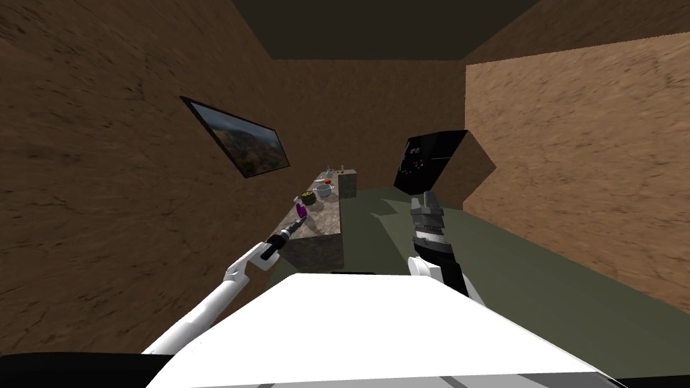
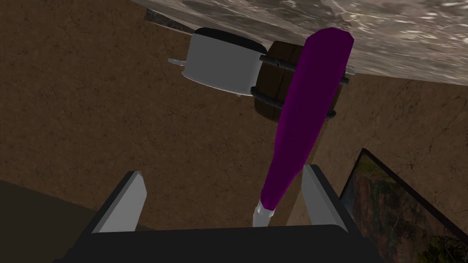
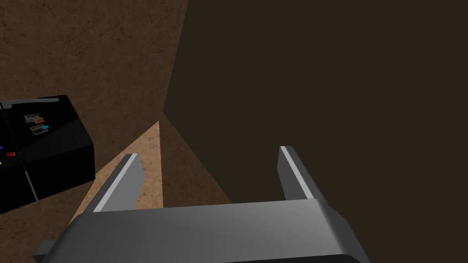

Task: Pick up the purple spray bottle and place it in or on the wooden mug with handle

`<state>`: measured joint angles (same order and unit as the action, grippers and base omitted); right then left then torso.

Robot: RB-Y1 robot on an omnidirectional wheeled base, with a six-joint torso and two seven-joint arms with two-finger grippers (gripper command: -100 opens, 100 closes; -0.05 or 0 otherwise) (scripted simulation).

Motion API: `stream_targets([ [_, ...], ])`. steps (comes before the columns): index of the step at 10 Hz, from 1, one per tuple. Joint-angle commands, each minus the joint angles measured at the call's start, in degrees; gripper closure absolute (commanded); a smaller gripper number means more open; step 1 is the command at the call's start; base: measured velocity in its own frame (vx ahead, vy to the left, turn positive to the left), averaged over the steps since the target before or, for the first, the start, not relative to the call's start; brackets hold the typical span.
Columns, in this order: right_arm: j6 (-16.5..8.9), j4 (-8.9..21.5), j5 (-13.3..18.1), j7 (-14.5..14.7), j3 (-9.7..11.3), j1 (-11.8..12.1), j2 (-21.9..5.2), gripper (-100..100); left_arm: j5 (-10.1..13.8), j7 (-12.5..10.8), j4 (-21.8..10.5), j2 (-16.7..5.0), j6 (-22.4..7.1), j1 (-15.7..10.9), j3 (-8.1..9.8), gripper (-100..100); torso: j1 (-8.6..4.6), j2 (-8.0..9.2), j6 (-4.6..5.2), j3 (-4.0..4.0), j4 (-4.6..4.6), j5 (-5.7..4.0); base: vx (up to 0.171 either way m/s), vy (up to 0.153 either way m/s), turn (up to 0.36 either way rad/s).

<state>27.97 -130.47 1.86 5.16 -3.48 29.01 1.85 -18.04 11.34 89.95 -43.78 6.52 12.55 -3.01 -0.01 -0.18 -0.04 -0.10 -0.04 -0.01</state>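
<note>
Left gripper (image 2: 222,172): fingers spread wide, holding nothing. The purple tapered spray bottle (image 2: 306,114) runs between them, white nozzle toward the gripper body, close to one finger and well clear of the other. It is at the near end of the mottled grey stone counter (image 1: 326,225), 11 o'clock ahead of the robot. The brown wooden barrel-shaped mug (image 2: 273,86) stands just beyond it, beside a light grey round pot (image 2: 219,61). Right gripper (image 3: 208,153): 1 o'clock, raised, fingers apart, empty.

Probable hazards: on an off-centre close, the nearer finger lands first and may topple the bottle. A grip on the narrow neck may let it pivot into the mug.
</note>
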Motion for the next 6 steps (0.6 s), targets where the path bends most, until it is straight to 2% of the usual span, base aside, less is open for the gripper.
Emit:
stream_targets([
  [1,0.0,0.0,0.0,0.0,0.0,0.0,0.0,0,-1.1,0.7,-1.7,-1.0,-1.3,-0.6,0.85,-100,0.00,0.00,0.00,0.00,0.00,0.00,0.046,-0.011,-0.076],
  [6,0.0,0.0,0.0,0.0,0.0,0.0,0.0,0,-3.9,1.8,-5.6,-4.6,-5.9,-2.7,2.78,-100,-0.03,0.05,0.02,0.03,0.02,-0.01,0.044,-0.006,-0.107],
])
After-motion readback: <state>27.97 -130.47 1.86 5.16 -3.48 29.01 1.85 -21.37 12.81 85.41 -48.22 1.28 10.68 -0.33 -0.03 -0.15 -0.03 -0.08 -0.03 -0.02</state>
